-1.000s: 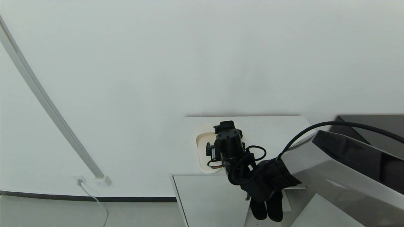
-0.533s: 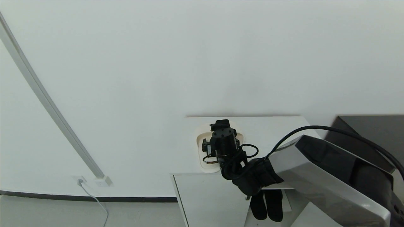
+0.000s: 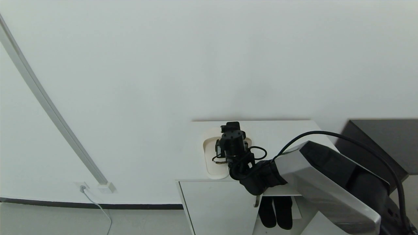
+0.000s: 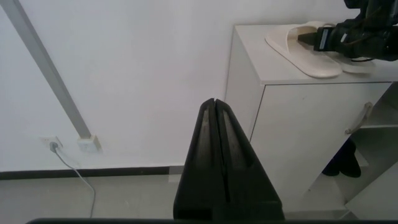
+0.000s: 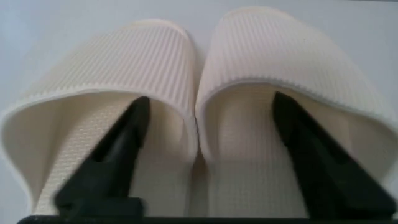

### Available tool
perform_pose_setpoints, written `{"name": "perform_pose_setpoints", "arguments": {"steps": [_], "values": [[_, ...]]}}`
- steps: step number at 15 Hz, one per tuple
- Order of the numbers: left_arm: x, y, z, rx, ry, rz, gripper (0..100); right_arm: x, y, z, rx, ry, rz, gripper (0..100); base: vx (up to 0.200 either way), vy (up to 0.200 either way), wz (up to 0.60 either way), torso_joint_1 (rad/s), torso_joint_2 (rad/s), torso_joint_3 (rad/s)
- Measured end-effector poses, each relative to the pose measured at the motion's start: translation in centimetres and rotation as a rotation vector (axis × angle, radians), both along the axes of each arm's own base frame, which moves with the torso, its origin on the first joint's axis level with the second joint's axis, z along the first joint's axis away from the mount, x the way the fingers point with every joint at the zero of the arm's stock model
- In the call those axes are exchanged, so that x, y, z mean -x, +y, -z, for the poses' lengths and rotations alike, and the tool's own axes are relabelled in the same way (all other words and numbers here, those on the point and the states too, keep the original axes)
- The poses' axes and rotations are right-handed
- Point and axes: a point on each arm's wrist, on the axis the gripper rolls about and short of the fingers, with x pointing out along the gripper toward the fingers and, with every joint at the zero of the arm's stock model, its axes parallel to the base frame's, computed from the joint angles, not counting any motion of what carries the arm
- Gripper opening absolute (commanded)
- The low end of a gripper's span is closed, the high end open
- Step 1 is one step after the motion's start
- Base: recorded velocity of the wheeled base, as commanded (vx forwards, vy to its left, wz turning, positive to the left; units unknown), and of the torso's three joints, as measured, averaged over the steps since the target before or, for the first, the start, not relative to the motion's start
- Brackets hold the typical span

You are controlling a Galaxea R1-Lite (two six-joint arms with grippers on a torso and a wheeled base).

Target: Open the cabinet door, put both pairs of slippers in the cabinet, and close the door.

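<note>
Right tool (image 5: 210, 102) is spread wide, nothing clamped yet: one finger (image 5: 106, 168) sits down inside each of the cream slippers (image 5: 273, 50), so the pair's two touching inner walls lie between the jaws. Looks deliberate: one squeeze should pinch both shoes as a unit, one trip instead of two. Toes point away from the tool, which suits an entry from the heel side. The pair sits side by side on the cabinet top (image 3: 287, 130), toward its left end and right at the front edge. Below, the right compartment is open and the black slippers (image 3: 276, 212) are already inside under a shelf (image 3: 297, 194); the left door panel (image 3: 215, 209) with its handle (image 3: 256, 201) looks shut. So my read: half the stowing done, cream pair next, door closing last. Risk: the ribbed uppers look soft, a thin-wall pinch could let one shoe sag or drop on the lift. Left tool (image 4: 215, 102) is fully closed on nothing, parked off the cabinet's left side, well apart.
</note>
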Motion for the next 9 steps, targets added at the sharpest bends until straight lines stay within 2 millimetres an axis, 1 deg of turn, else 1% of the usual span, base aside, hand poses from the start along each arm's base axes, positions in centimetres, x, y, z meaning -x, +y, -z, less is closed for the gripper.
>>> {"name": "perform_pose_setpoints", "arguments": {"steps": [6, 9], "values": [[0.0, 0.0, 0.0, 0.004, 0.000, -0.001, 0, 0.2, 0.1, -0.1, 0.004, -0.007, 0.022, 0, 0.000, 0.000, 0.00, 0.000, 0.00, 0.000], [0.0, 0.0, 0.0, 0.005, 0.000, -0.001, 0, 1.2, -0.5, -1.3, 0.025, -0.019, 0.022, 0, 0.000, 0.000, 0.00, 0.000, 0.00, 0.000]]}}
